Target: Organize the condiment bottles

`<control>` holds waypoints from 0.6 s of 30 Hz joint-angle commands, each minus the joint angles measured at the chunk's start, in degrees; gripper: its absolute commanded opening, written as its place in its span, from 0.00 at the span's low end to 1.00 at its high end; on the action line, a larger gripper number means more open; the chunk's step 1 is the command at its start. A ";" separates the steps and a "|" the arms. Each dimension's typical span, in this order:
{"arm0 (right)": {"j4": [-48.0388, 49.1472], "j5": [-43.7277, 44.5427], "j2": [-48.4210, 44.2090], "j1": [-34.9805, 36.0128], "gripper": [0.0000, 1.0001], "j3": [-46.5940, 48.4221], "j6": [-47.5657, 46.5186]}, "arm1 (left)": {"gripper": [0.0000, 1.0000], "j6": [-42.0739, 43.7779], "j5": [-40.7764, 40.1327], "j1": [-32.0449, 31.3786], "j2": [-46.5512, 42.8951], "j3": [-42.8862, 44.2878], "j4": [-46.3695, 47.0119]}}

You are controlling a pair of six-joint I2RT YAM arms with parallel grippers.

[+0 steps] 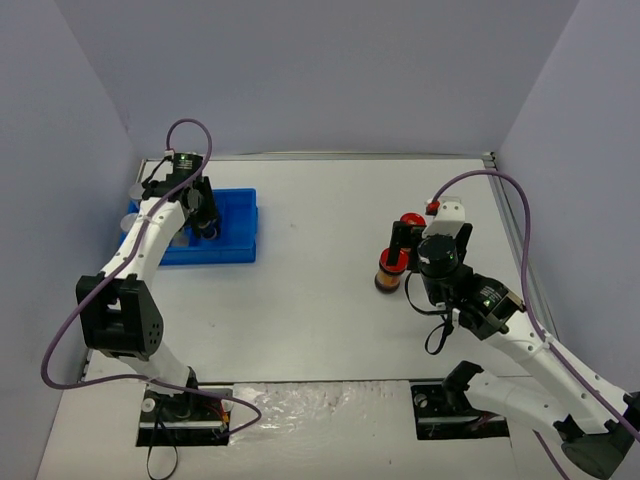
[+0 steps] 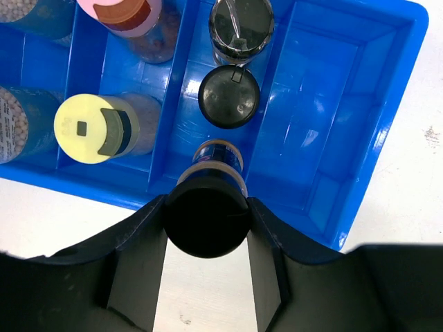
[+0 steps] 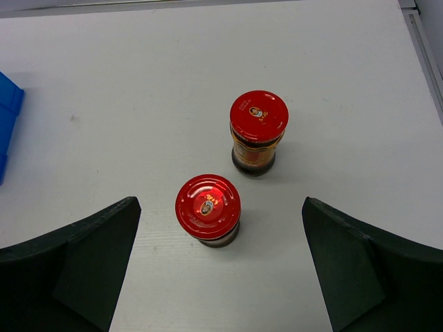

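Over the blue tray (image 2: 325, 104): the left claw (image 1: 206, 225) is clamped on a black-capped jar (image 2: 206, 228), gripping it at the cap, with the body hanging straight down from the fingers.
Key relation: the held jar lines up with the near end of the third lane from the left, just beside a second black-capped jar (image 2: 228, 97), with a third black-capped jar (image 2: 241, 24) beyond it. I cannot tell whether its base touches the floor.
Long axis: upright, at a slant to the claw's own line, so lowering straight and letting go looks enough.
Held jar's look: round dark cap, narrow body, dark blue label with a pale band.
Neighbours: a yellow-green-capped jar (image 2: 86, 128) and a pink-capped jar (image 2: 124, 14) stand one lane to the left.
Right claw (image 3: 219, 207): spread wide, holding nothing, above the table (image 3: 104, 83).
Red-lidded jars: the nearer red-lidded jar (image 3: 208, 200) stands upright on the table, well below the open fingers, and the farther red-lidded jar (image 3: 258, 116) stands apart behind it. Both are orange-brown, well apart from the tray, and nearer the right arm.
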 commanded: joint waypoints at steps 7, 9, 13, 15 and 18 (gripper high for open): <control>3.73 1.10 -0.99 -0.54 1.00 -0.57 0.05 | 0.16 0.68 0.54 0.88 2.00 1.04 3.91; 3.73 0.96 -1.14 -0.54 1.00 -0.75 0.11 | 0.16 0.57 0.58 0.88 2.44 0.44 4.39; 3.73 0.63 -1.14 -0.54 1.00 -1.33 0.55 | 0.17 0.30 0.38 0.88 3.05 -1.28 5.75; 3.73 0.47 -1.14 -0.54 1.00 -1.57 0.86 | 0.18 0.30 0.53 0.88 3.36 -1.44 5.84; 3.73 0.21 -1.49 -0.54 1.00 -2.03 1.30 | 0.23 0.22 0.36 0.88 3.99 -2.26 6.56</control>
